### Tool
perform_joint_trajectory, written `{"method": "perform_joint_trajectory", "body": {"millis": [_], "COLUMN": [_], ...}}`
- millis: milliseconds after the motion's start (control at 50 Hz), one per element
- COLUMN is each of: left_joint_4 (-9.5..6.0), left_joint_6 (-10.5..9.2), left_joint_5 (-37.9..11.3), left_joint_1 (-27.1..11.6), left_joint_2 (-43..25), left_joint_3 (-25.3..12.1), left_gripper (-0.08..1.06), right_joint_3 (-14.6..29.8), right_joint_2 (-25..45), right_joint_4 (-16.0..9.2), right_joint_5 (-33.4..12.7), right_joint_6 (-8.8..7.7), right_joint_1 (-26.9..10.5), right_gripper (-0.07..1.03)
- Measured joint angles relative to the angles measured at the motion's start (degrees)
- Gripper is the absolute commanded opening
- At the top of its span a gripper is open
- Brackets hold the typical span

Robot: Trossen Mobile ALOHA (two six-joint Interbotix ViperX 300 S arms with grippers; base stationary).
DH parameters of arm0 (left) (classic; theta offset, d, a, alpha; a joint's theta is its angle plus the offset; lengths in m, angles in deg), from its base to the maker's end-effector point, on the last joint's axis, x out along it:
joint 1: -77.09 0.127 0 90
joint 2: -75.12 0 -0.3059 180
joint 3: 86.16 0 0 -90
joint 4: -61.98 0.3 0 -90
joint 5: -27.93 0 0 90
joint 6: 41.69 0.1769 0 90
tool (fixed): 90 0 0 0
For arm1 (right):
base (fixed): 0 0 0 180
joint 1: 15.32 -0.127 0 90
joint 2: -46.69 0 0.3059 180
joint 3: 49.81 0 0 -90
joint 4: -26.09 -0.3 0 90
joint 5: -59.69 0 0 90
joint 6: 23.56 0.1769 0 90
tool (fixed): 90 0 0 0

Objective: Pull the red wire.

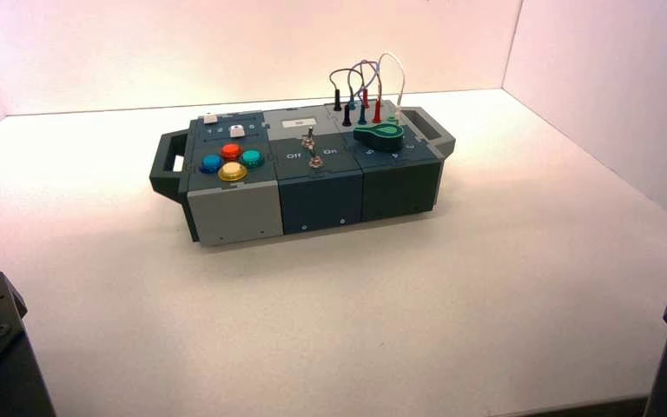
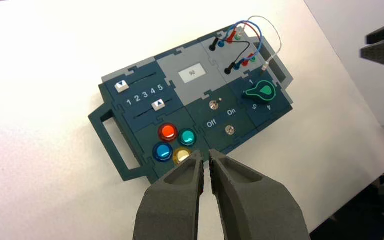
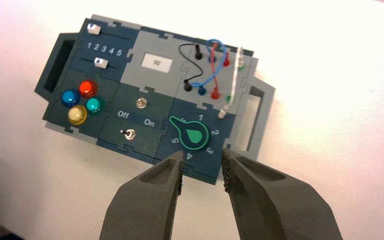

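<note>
Right gripper (image 3: 203, 151), 1: dark, tapered, smooth-faced; my 2 fingers stand wide apart, hold nothing, back from the box's near side at my right. Left gripper (image 2: 206, 151), 1: parked at my left, 2 fingers a narrow gap apart, nothing held.

Box (image 1: 300, 169), 1: matte panels in grey, slate blue and dark green, jigsaw-jointed, 6 on top in 2 rows of 3.

Near row, left: domed glossy push buttons, 4: yellow (image 3: 77, 114), blue (image 3: 70, 98), green (image 3: 95, 105), red (image 3: 87, 88).
Near row, centre: metal toggle switches, 2, nearer (image 3: 129, 134) and farther (image 3: 141, 102), lettering "Off" and "On" between.
Near row, right: teardrop rotary knob (image 3: 194, 135), 1, dark with green outline, ringed by numerals.

Box ends: angular handles, 2, dark green at left (image 3: 56, 67), grey at right (image 3: 260, 117).

Far row, left: white slider caps, 2; nearer (image 3: 101, 63) midway along its slot, farther (image 3: 94, 29) at the "1" end; numerals 1 to 5 between.
Far row, centre: white rectangular display (image 3: 156, 62), 1, on grey.
Far row, right: thin arched leads, 4: black wire (image 3: 197, 64), blue wire (image 3: 223, 57), white wire (image 3: 235, 80), red wire (image 3: 213, 70). The red wire joins 2 slim upright red plugs, nearer (image 3: 215, 93) and farther (image 3: 226, 61), both seated in the grey panel; nothing grips it.
</note>
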Motion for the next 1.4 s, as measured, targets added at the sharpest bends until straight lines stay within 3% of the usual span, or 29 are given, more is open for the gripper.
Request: {"method": "perform_joint_trajectory", "body": {"millis": [800,1100,1400], "left_joint_4": [-1.41,-1.49,-1.49], "left_joint_6": [0.44,0.62,0.35], "left_joint_5": [-0.1,-0.1,-0.1], "left_joint_1": [0.0,0.0,0.0], "left_joint_2": [1.2,2.2,2.1], "left_joint_3": [1.8,1.9,1.8], "left_gripper": [0.08,0.08,0.08], "right_joint_3": [10.2,14.9,15.5], "right_joint_2": [21.6,27.5,29.4], "right_joint_4": [-0.8,-0.5,0.5], "right_joint_5": [0.1,0.3,0.3], "right_joint_6": [0.26,0.26,0.44], "right_joint_1": [-0.8,-0.7,0.5], "right_gripper": [0.42,0.42,0.42]}}
